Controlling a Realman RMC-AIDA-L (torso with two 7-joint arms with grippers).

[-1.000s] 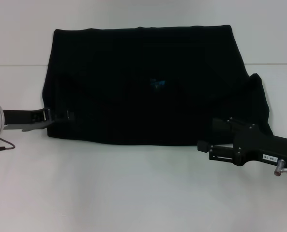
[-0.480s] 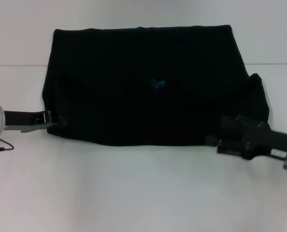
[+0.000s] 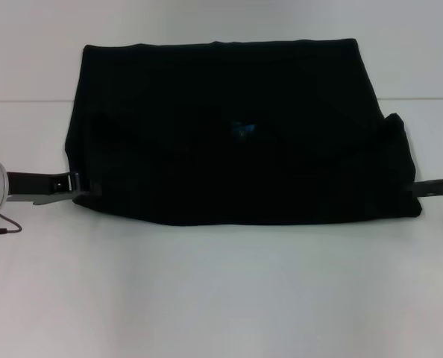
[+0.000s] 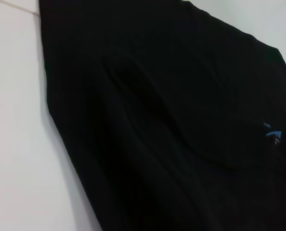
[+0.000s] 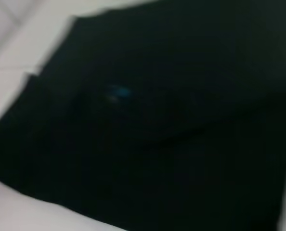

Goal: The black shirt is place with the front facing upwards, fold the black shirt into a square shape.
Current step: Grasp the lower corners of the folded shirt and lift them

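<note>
The black shirt [image 3: 236, 134] is lying folded on the white worktop [image 3: 221, 291], spread across the middle of the head view as a wide dark shape with a straight far edge and an uneven near edge. Its printed chest letters are not being shown in any view; only a small blue label [image 3: 243, 128] is being seen near the middle of the cloth. In the left wrist view the shirt [image 4: 172, 120] is filling most of the picture, a long raised crease is running across it, and the label [image 4: 273, 135] is being seen close to the edge. In the right wrist view the shirt [image 5: 162, 130] is blurred, and little beyond the blue label [image 5: 118, 92] and the pale worktop around the cloth is being made out.

The left end effector [image 3: 83, 184] is being held low at the shirt's near left corner, its tip meeting the cloth edge; its fingers are nearly closed, but black on black, it cannot be told whether cloth is being gripped. A thin cable [image 3: 1, 226] is lying on the worktop beside that arm.

The right end effector [image 3: 419, 189] is mostly cut off by the picture's edge; only a thin dark bar is reaching the shirt's near right corner, and its state cannot be told either.
</note>
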